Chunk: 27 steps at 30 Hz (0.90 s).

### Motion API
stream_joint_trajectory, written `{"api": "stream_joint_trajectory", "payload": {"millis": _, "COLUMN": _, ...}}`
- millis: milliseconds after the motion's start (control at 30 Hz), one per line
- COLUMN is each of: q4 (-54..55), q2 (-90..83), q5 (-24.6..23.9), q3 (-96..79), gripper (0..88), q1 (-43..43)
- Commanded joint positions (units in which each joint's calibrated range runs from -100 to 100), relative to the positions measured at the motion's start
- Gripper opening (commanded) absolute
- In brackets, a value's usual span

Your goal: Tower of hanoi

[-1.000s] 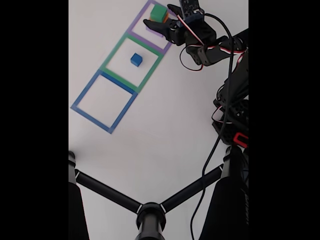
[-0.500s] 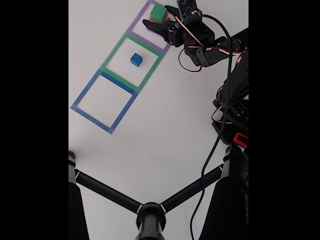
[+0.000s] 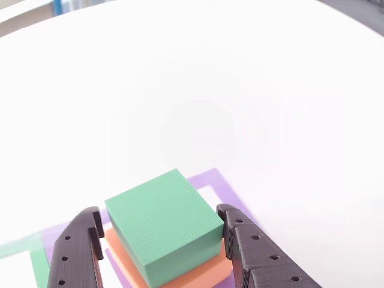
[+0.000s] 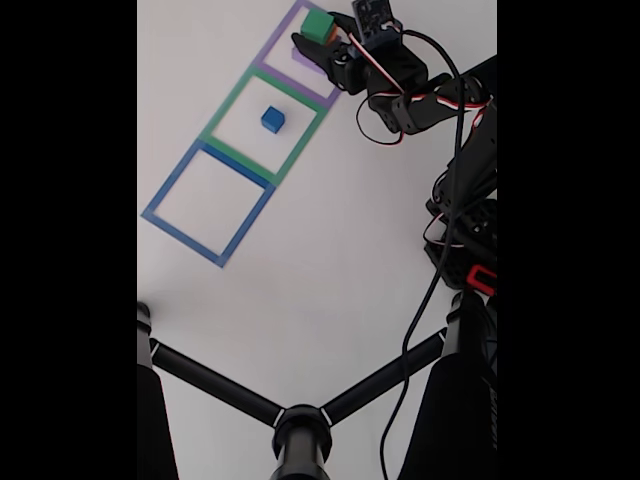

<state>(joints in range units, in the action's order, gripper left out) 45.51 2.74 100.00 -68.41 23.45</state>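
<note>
Claw [image 3: 159, 237] stands apart, fingers flanking the green block [image 3: 163, 222], not visibly clamped. Block sits between them atop the orange block [image 3: 198, 273]. Risk: uneven closure could twist it or drag the orange layer.

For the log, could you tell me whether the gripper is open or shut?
Open: the gripper's fingers flank the green block, a gap visible on the left side.

arm — stretched far out | end effector [image 3: 161, 229] — fingers parted
</note>
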Motion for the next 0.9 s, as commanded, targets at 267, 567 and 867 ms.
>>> {"api": "stream_joint_trajectory", "payload": {"millis": 267, "q4": 1.54, "q2": -0.44, "q5": 0.00, "q3": 1.59, "gripper": 12.5, "q1": -1.21}}
{"api": "stream_joint_trajectory", "payload": {"millis": 567, "q4": 1.30, "q2": -1.09, "q5": 0.00, "q3": 1.68, "gripper": 11.2, "q1": -1.69}}
{"api": "stream_joint_trajectory", "payload": {"millis": 867, "q4": -0.24, "q2": -2.22, "q5": 0.00, "q3": 1.86, "gripper": 10.3, "q1": -1.79}}
